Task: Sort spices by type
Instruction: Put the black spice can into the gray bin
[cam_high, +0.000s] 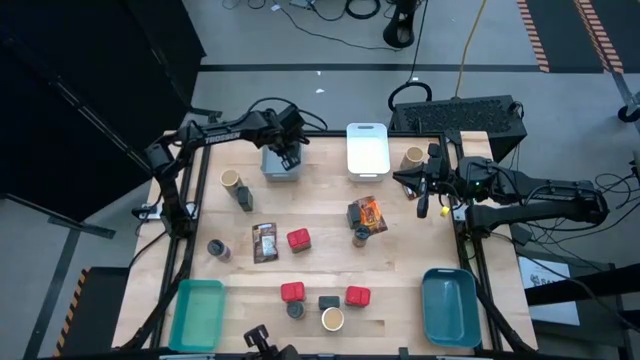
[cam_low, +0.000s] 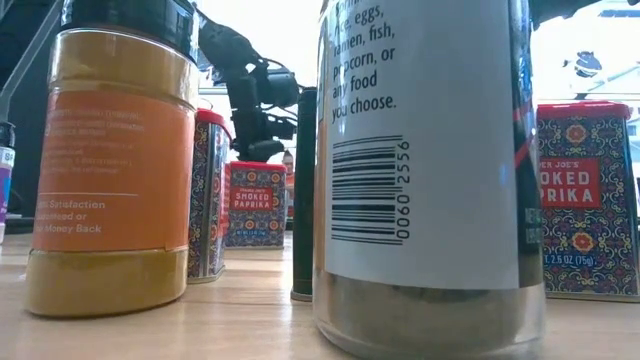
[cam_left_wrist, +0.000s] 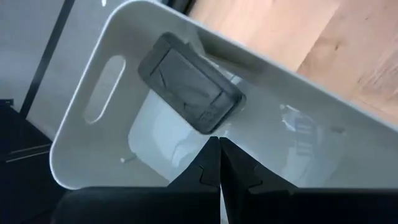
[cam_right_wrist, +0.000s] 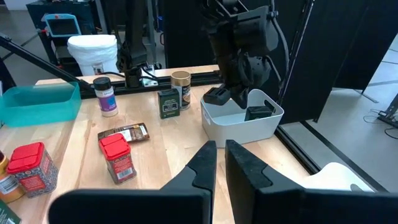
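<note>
L end effector (cam_high: 289, 150): over the grey bin (cam_high: 270, 170) at the desk's (cam_high: 400, 260) far-left area, fingers fully closed, nothing gripped. In the left wrist view a dark rectangular tin (cam_left_wrist: 189, 82) lies flat on the bin floor just beyond the fingertips (cam_left_wrist: 217, 168), not touching them. Bin is smooth plastic w/ rounded corners and a slot handle.

R end effector (cam_high: 422, 192): near the desk's right edge, beside the white bin (cam_high: 367, 150), fingers nearly closed, holding nothing. A tan-topped round jar (cam_high: 413, 157) stands just behind it.

Spices elsewhere on the desk:
- Red boxy tins w/ printed labels: one mid-desk (cam_high: 298, 239), two near the front (cam_high: 292, 292) (cam_high: 358, 296).
- Flat printed packets: one (cam_high: 264, 242) left of the mid-desk red tin, one (cam_high: 370, 213) towards the right.
- Tan-topped jars: one far left (cam_high: 231, 180), one front centre (cam_high: 332, 320).
- Dark cyl. jar (cam_high: 218, 249) at left.

Teal bin (cam_high: 197, 314) at front left, blue bin (cam_high: 449, 306) at front right. Desk surface is pale wood, visible grain.
</note>
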